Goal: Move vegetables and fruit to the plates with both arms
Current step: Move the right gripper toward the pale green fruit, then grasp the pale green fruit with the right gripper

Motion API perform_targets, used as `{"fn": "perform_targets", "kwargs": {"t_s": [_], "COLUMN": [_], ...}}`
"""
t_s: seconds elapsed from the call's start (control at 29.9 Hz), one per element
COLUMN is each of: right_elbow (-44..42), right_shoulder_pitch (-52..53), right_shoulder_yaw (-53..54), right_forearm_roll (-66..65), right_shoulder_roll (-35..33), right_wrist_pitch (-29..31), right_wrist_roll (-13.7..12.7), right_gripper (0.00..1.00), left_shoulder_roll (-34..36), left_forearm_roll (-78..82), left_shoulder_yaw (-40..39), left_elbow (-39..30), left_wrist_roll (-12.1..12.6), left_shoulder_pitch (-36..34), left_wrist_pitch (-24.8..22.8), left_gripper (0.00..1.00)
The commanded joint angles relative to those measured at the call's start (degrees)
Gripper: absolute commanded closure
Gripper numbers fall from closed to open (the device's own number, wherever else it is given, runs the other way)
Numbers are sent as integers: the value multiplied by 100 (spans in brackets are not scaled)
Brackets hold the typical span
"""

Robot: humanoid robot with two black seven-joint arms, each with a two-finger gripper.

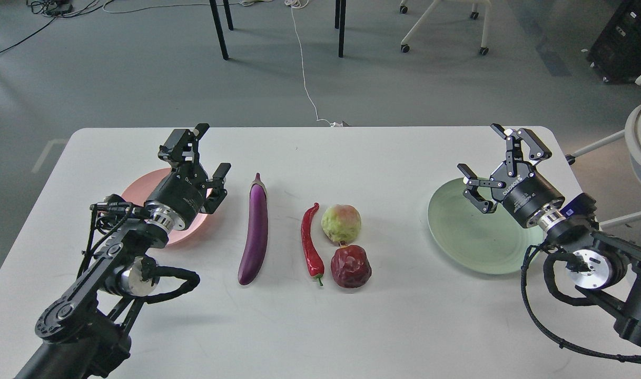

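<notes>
A long purple eggplant (255,231) lies on the white table left of centre. Right of it is a red chili pepper (311,243). Beside the chili sit a yellow-green round fruit (341,223) and, nearer me, a dark red pomegranate (351,266). The pink plate (133,190) lies at the left, mostly covered by my left gripper (213,148), which hovers open and empty above it. The mint green plate (473,231) lies at the right, holding nothing. My right gripper (481,150) is open and empty over that plate's far rim.
The white table (383,326) has its far edge near the top third of the view. Beyond it are grey floor, black table legs (219,29), a white cable (302,63) and a white wheeled chair (446,23). A white stand is at the far right.
</notes>
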Motion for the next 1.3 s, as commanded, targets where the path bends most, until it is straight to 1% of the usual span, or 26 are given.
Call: {"fn": "perform_targets", "kwargs": {"t_s": [0.0, 0.07, 0.13, 0.2, 0.27, 0.37, 0.47, 0.53, 0.63, 0.7, 0.8, 0.9, 1.0, 1.27], "right_elbow": [14, 23, 93, 181, 234, 251, 225, 225, 190, 129, -161, -407, -705, -1040], "right_shoulder_pitch": [101, 258, 627, 1136, 1725, 2778, 3965, 4625, 5277, 5453, 5472, 5454, 5437, 5208], "right_shoulder_yaw": [-70, -105, -272, -561, -939, -1772, -2906, -3731, -4761, -5254, -5572, -5861, -6169, -6249], "right_forearm_roll": [-89, -151, -658, -1596, -2739, -4365, -5247, -5450, -5722, -6187, -6724, -6866, -6866, -6858], "right_shoulder_roll": [-43, -182, -446, -578, -667, -702, -483, -63, 571, 1018, 1520, 1968, 2391, 2910], "right_wrist_pitch": [11, 20, 20, 20, 38, 46, 46, 46, 46, 38, 20, 3, -41, -146], "right_wrist_roll": [-1, -1, -1, -1, -1, -1, -1, -1, -1, -1, -1, -1, -1, -1], "right_gripper": [2, 2, 2, 2, 2, 1, 1, 1, 1, 1, 1, 1, 1, 2], "left_shoulder_roll": [89, 133, 168, 238, 300, 414, 564, 573, 608, 617, 634, 634, 608, 625], "left_forearm_roll": [30, -13, -40, -40, -31, -5, -13, -31, -31, -31, -31, -31, -31, -22], "left_shoulder_yaw": [14, 14, 14, 23, 67, 93, 164, 164, 164, 164, 164, 164, 172, 172], "left_elbow": [-75, -75, -75, -75, -75, -57, -57, -57, -66, -101, -285, -478, -532, -549], "left_wrist_roll": [4, 21, 4, -5, -75, -76, -76, -84, -93, -102, -198, -234, -278, -287], "left_shoulder_pitch": [50, 50, 41, 15, -20, -91, -135, -126, -100, -47, 32, 155, 164, 155], "left_wrist_pitch": [17, 17, 0, -18, -36, -44, -36, -36, -27, -36, -44, -53, -53, -53], "left_gripper": [2, 2, 2, 2, 2, 2, 2, 2, 2, 2, 2, 2, 2, 2]}}
